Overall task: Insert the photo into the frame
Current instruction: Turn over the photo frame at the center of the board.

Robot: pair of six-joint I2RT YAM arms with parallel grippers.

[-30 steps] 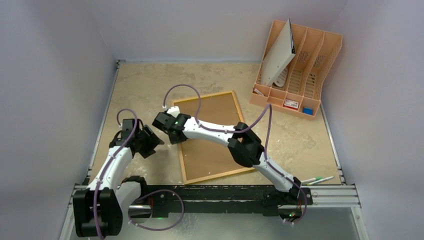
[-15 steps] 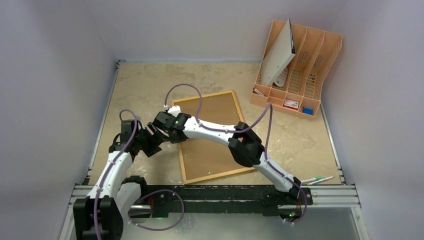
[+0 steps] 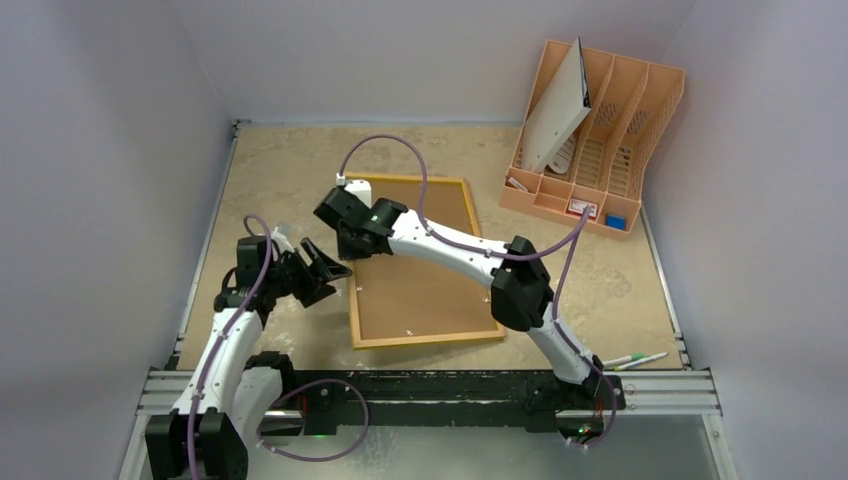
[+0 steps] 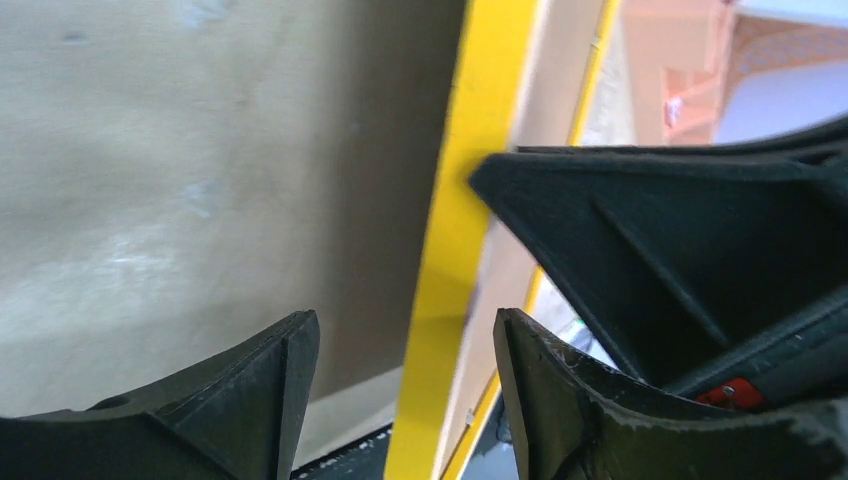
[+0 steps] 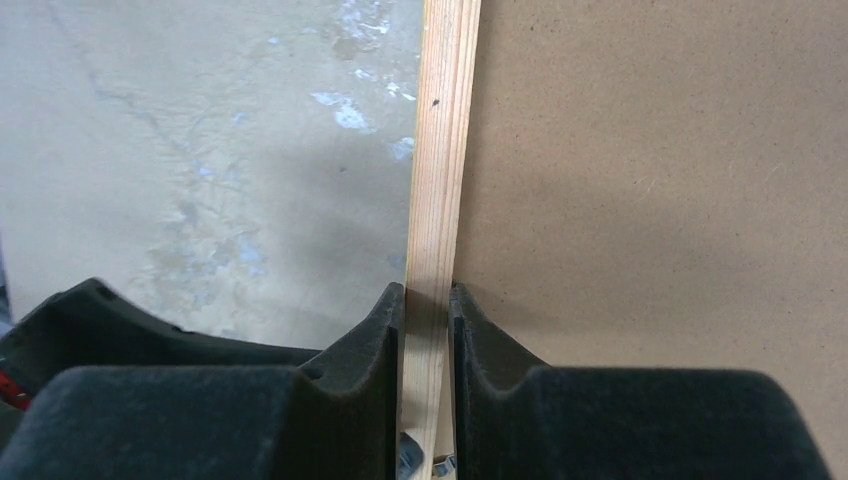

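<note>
Since a second ago the right tool (image 5: pixel 427 300), pinching the frame (image 3: pixel 430 340) by its wooden rail, has lifted its left side off the desk (image 3: pixel 280 170), likely so the wide-open left tool (image 4: pixel 405 330) can grab its yellow edge.

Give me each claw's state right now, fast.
Left claw: open around the yellow edge of the frame, not gripping it.
Right claw: shut on the frame's wooden rail.
</note>
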